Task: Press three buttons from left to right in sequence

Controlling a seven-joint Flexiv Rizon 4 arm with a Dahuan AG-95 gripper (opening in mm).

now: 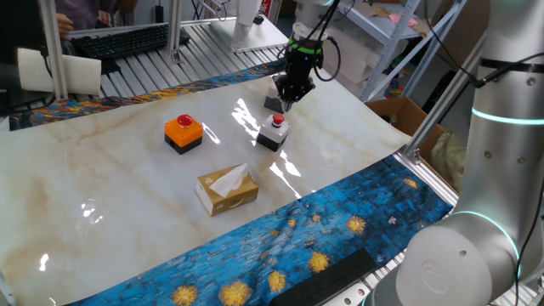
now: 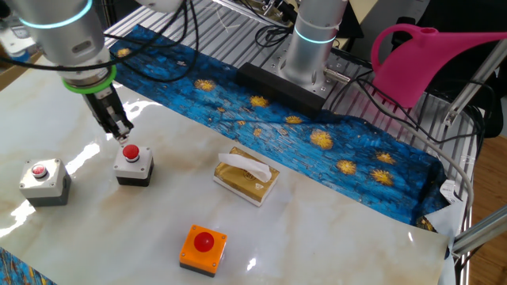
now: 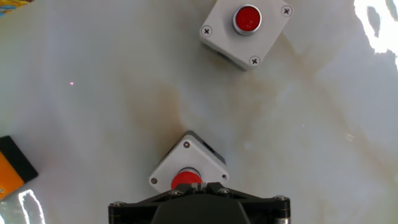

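Note:
The orange-topped button [image 1: 183,132] sits left of centre on the marble table and also shows in the other fixed view [image 2: 203,246]. A grey-white button [image 1: 274,130] [image 2: 133,163] [image 3: 188,167] stands to its right. The second grey-white button [image 2: 43,178] [image 3: 245,28] lies farther on, mostly hidden behind the hand in one fixed view. My gripper [image 1: 286,104] [image 2: 125,136] [image 3: 202,185] points down with its fingertips together, right over the red cap of the middle button. It does not touch the cap.
A tan tissue box [image 1: 227,189] [image 2: 247,177] lies near the front of the table. A blue patterned cloth [image 1: 340,223] covers the front edge. A second robot arm's base [image 1: 476,229] stands at the right. A keyboard [image 1: 119,40] lies beyond the far edge.

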